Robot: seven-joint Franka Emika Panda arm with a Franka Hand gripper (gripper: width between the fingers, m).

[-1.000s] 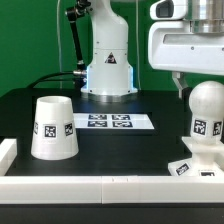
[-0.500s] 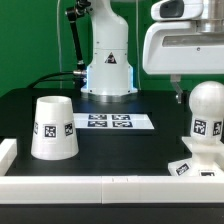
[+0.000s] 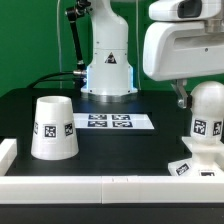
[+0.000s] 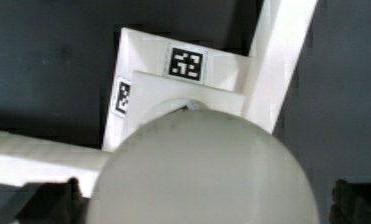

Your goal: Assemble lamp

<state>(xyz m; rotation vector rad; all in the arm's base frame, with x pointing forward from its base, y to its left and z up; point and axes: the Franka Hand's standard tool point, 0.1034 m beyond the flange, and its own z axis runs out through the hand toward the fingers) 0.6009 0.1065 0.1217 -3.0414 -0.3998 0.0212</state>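
A flat green backdrop hangs behind a matte black table [image 3: 150,135], which has a low white rail [image 3: 100,186] along its near edge and up its left side. At the far middle stands the glossy, rounded robot pedestal [image 3: 108,60], with a black cable looping down beside it on the left. A thin flat marker board [image 3: 108,122] printed with black-and-white squares lies on the table in front of the pedestal.

On the left, well apart from everything else, the shade [image 3: 52,127] stands mouth-down. It is a smooth, chalky white tapered bucket with square tags around its side. On the right, close to the near rail, the low square base [image 3: 192,166] sits with its sloped faces carrying tags. The bulb [image 3: 207,112] stands upright on it, with a round dull-white head above a narrower tagged neck.

The arm's bulky, shiny white hand hangs over the bulb. One dark finger [image 3: 181,97] reaches down just beside the left of the bulb's head. From the wrist view, the gripper [image 4: 205,200] is spread wide, with a dark fingertip on either side of the domed head and a sliver of gap at each. It grips nothing. Below the dome, the base's tagged square corner and the white rail show against the black tabletop.
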